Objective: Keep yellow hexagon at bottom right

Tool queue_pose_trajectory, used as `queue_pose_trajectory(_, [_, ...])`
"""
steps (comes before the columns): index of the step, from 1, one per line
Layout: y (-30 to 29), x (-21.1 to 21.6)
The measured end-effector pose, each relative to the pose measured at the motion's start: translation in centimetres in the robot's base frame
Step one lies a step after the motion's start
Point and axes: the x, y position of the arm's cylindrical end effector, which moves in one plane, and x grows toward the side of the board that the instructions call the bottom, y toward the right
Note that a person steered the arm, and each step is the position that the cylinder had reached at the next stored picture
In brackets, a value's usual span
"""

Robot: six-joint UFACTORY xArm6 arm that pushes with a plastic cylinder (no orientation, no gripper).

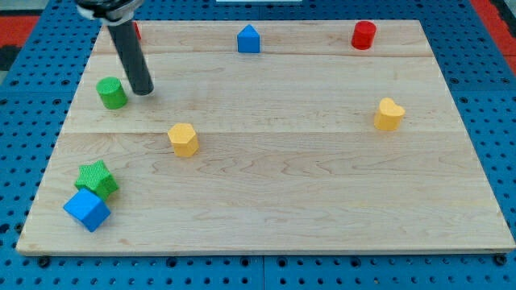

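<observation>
**Yellow hexagon left of centre, rod tip beside the green cylinder**

At the view's lower left, a blue cube-shaped block (86, 209) is seen near the bottom-left corner of the pale wooden board (306, 201), and a green star-shaped block (97, 178) is found touching it just above and to the right. Higher up on the left side, a green cylinder-shaped block (112, 93) is placed near the left edge. My tip (143, 91), the lower end of the straight dark rod, is set down on the board just to the right of this green cylinder, very close to it; whether the two touch cannot be told. No gripper is carried by the arm, so nothing is grasped or released. A small patch of a red block (136, 31) is shown behind the rod near the top edge; its shape cannot be made out.

The yellow hexagon-shaped block (184, 138) is located left of centre, below and to the right of the tip and well apart from it.

Further right, a blue house-shaped block (248, 39) is seen at the top edge, then a red cylinder-shaped block (364, 35). A yellow heart-like block (389, 113) is positioned at the right side, about mid-height. The board is laid on a blue perforated table surface (492, 97).
</observation>
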Motion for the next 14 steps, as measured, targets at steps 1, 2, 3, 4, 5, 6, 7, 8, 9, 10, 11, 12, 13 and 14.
queue_pose_trajectory(1, [-4.6, -1.4])
queue_pose_trajectory(2, [-6.9, 2.4])
queue_pose_trajectory(3, [-9.5, 3.3])
queue_pose_trajectory(4, [-13.1, 5.8])
queue_pose_trajectory(5, [-11.3, 14.1])
queue_pose_trajectory(6, [-11.1, 20.4])
queue_pose_trajectory(7, [-8.0, 24.2])
queue_pose_trajectory(8, [-6.8, 24.2])
queue_pose_trajectory(9, [-6.9, 24.2])
queue_pose_trajectory(10, [-7.5, 24.2])
queue_pose_trajectory(11, [-7.9, 24.2])
queue_pose_trajectory(12, [-8.3, 24.2])
queue_pose_trajectory(13, [-8.6, 24.2])
queue_pose_trajectory(14, [-8.7, 24.2])
